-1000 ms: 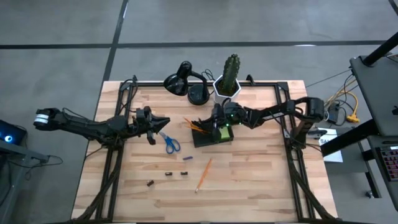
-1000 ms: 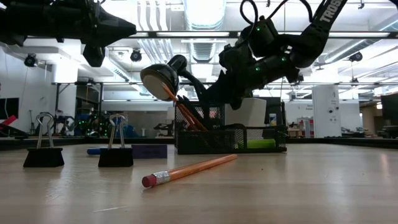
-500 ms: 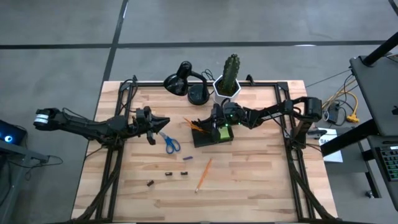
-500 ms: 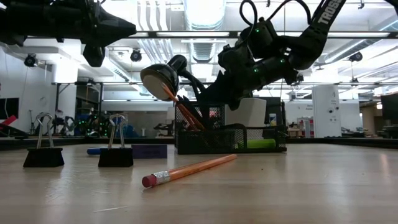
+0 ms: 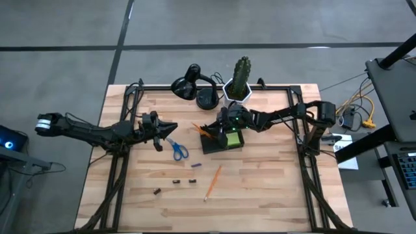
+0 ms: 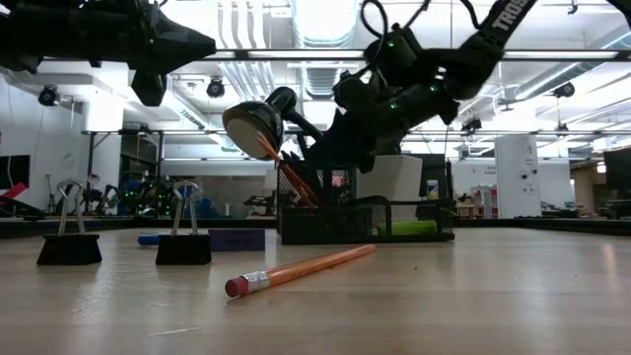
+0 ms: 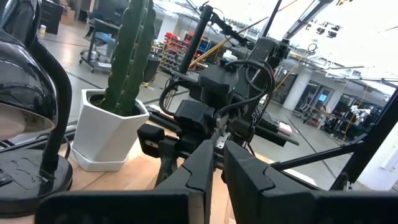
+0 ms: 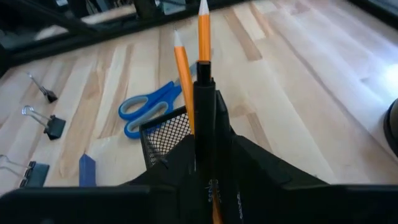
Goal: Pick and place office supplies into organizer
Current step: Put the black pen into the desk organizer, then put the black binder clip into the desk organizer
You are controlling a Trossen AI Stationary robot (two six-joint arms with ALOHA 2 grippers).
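The right gripper (image 5: pixel 223 127) hovers above the mesh organizer (image 5: pixel 221 142) holding orange pencils (image 8: pixel 202 37); whether its jaws grip anything, I cannot tell. The left gripper (image 5: pixel 170 127) waits closed, empty.

Two dark arms with looping black cables, green lights, white lettering.

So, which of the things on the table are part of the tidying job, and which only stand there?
Part of the job:
- organizer
- pencils in the organizer
- loose pencil
- scissors
- binder clips
- green sticky pad

Only standing there:
- desk lamp
- cactus in its white pot
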